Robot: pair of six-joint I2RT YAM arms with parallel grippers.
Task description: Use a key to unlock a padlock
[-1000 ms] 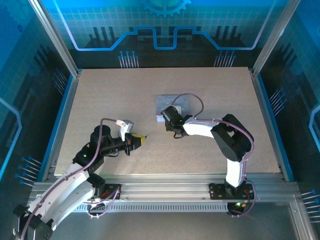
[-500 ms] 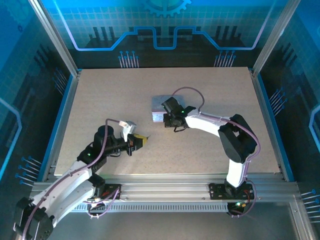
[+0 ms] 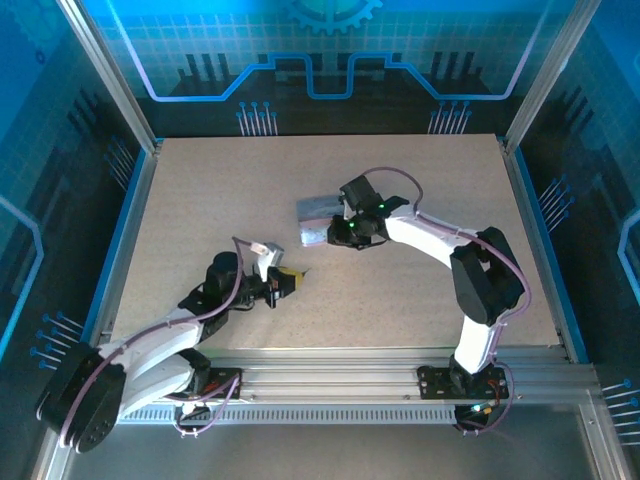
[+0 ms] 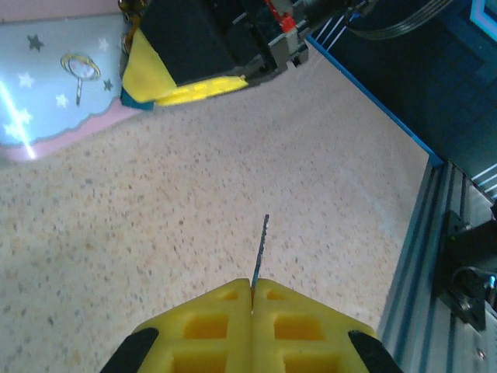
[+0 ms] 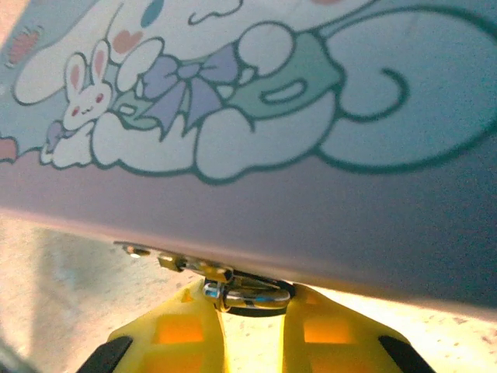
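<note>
Our left jaws pinch shut on the key [image 4: 259,250], probably a stiff, slippery sliver, best held by its head. Our right jaws nearly close on the small, hard padlock [image 5: 245,294] beneath the tin [image 5: 311,116].

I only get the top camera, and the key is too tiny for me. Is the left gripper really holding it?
Observer: Yes. In the left wrist view the key pokes out as a thin dark sliver from the shut yellow tips of the left gripper.
Operator: What's the other one doing?
Observer: Its wrist view shows the right gripper with the padlock between its fingertips, just under the edge of the tin.
Operator: What's drawn on it?
Observer: A cartoon print with a little white bunny.
</note>
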